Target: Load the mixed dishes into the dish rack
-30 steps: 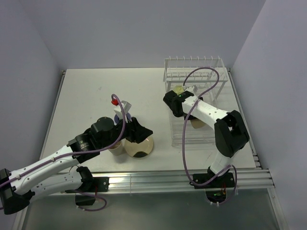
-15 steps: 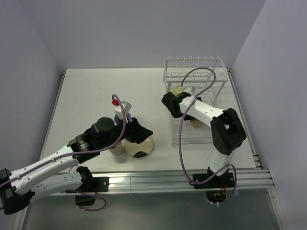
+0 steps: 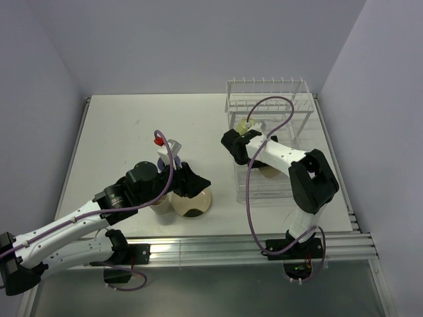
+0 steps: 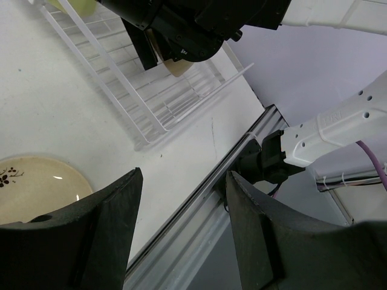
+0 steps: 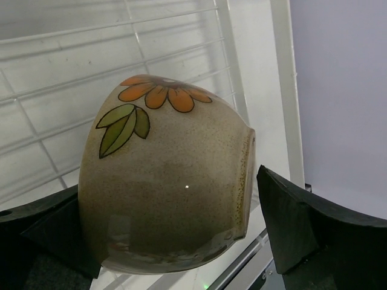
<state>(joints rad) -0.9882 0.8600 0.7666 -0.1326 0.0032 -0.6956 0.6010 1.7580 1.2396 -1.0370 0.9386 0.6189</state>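
Note:
A tan tumbler [image 5: 169, 193] with an orange flower lies on its side on the white wire dish rack [image 5: 284, 90]. My right gripper [image 5: 163, 202] is open around it, with a gap showing at the right finger [image 5: 302, 229]. From above, the tumbler [image 3: 268, 171] peeks out under the right forearm. A pale yellow-green mug [image 3: 246, 125] stands further back in the rack [image 3: 264, 84]. My left gripper [image 3: 193, 183] hovers open and empty over the cream plate [image 3: 195, 206] with a dark floral mark [image 4: 7, 175]. A cream cup [image 3: 158, 207] stands beside the plate. A bit of lavender [image 3: 162, 165] shows behind the left wrist.
The rack's upright prongs run along its far end by the back wall. The table's metal front rail [image 4: 199, 199] lies just beyond the plate. Purple cables loop over both arms. Side walls close in the table left and right.
The right gripper's jaws have spread wider off the tan tumbler, and the right wrist has shifted slightly left. The left arm has not moved.

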